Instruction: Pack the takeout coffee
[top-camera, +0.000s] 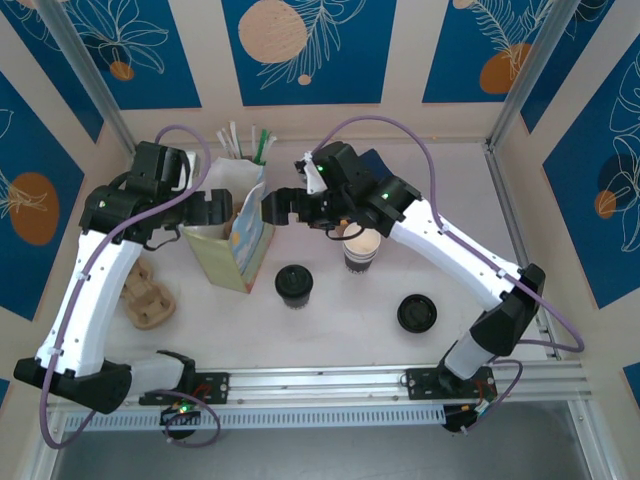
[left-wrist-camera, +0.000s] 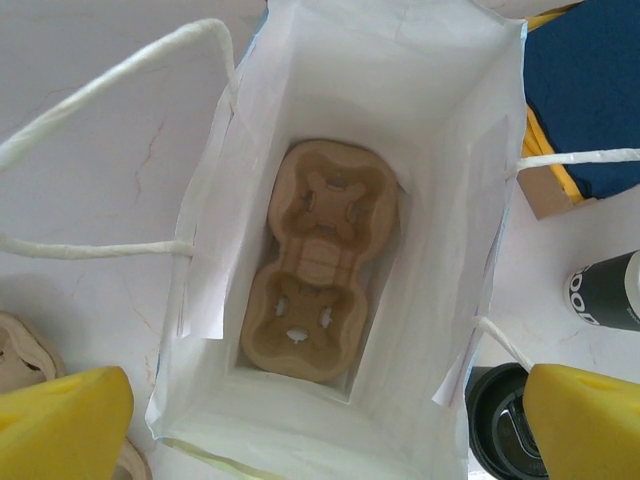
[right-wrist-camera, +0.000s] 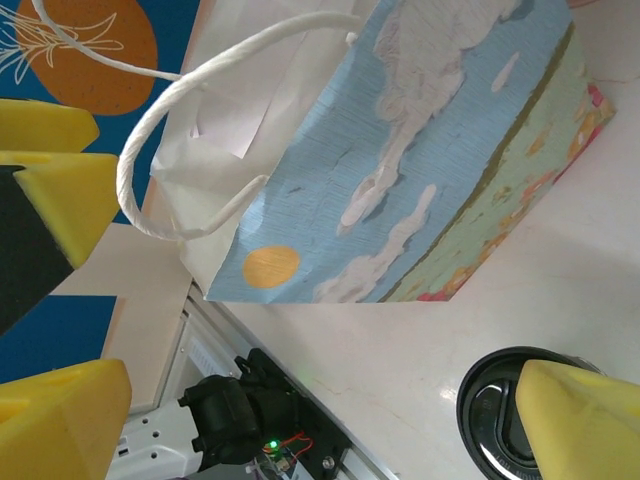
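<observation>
Paper bag (top-camera: 232, 240) open, tray (left-wrist-camera: 320, 260) inside to seat takeout coffee (top-camera: 293, 283); L pincer (top-camera: 222, 205), R pincer (top-camera: 272, 207) wide, empty, flanking bag mouth.

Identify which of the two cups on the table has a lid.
The black-lidded cup nearest the paper bag; the striped cup beside it stands open, with no lid.

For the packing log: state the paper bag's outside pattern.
Printed paper bag: blue sky, white clouds, orange sun; clearest from right wrist.
</observation>
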